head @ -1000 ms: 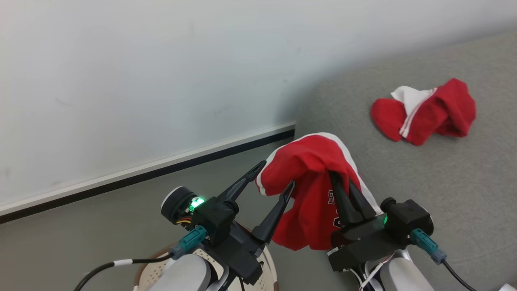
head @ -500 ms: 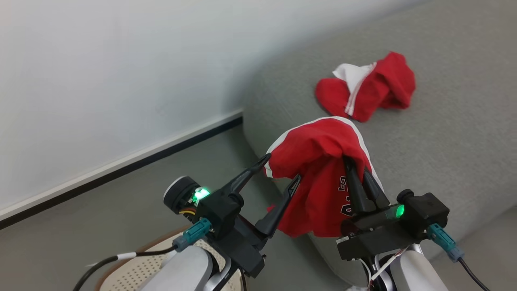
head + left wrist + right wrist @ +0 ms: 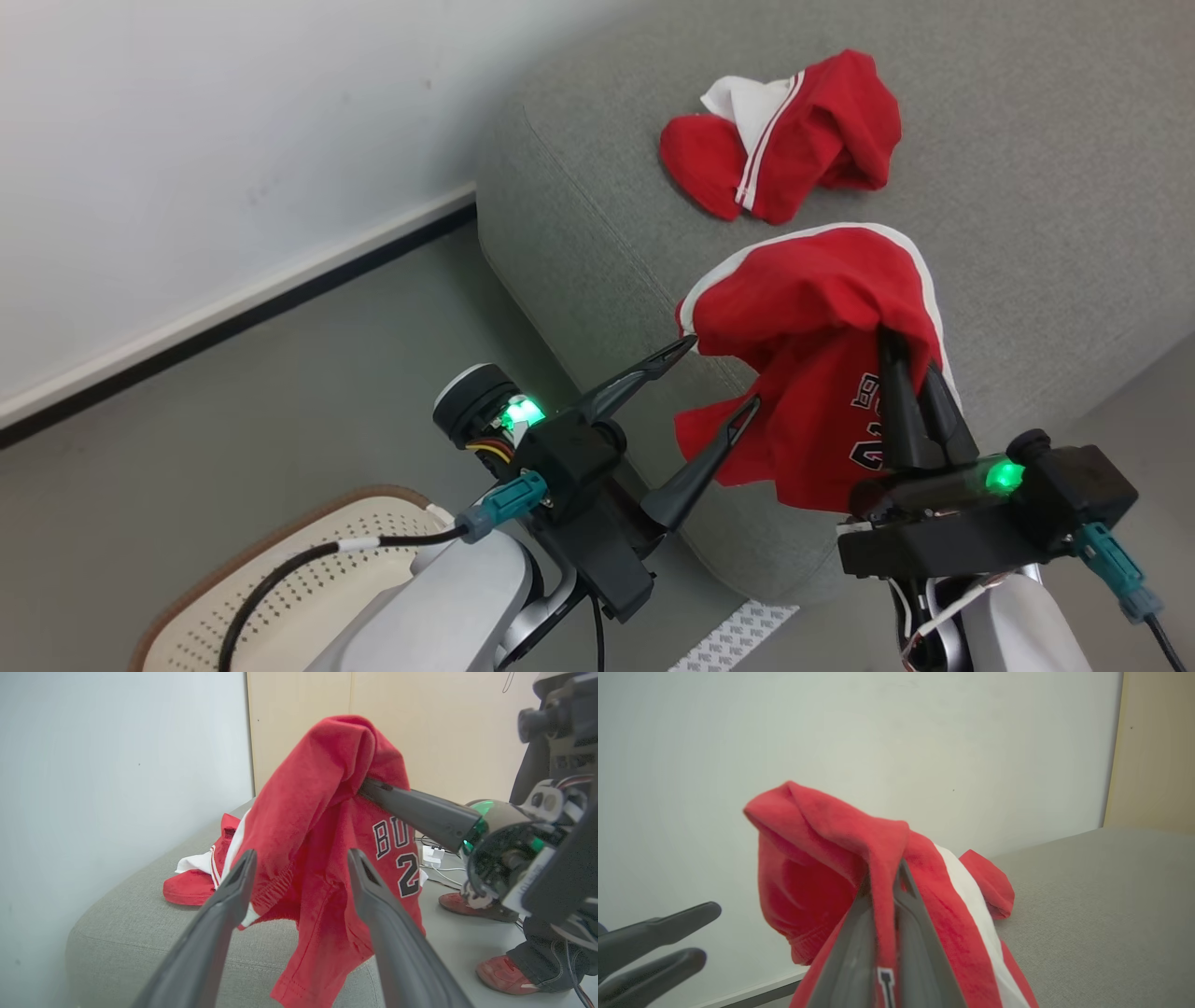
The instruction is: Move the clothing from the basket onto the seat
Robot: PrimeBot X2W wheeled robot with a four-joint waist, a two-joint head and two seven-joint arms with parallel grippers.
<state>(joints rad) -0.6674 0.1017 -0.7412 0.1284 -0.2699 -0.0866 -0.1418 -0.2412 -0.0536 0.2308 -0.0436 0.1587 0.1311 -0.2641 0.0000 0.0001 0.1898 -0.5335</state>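
noted right tool (image 3: pixel 910 373) clamped on red garment (image 3: pixel 812 308), hung above seat (image 3: pixel 1027 233) edge. found left tool (image 3: pixel 723 371) spread apart, empty. judged best to carry further inboard, beside second garment (image 3: pixel 784 140), before release.

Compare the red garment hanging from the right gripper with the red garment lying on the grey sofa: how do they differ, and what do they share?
The hanging garment is pinched in the right gripper, draped in the air; the lying garment rests crumpled on the sofa. The hanging garment shows dark lettering and a broad white band; the lying garment shows thin white stripes. Both are red with white.
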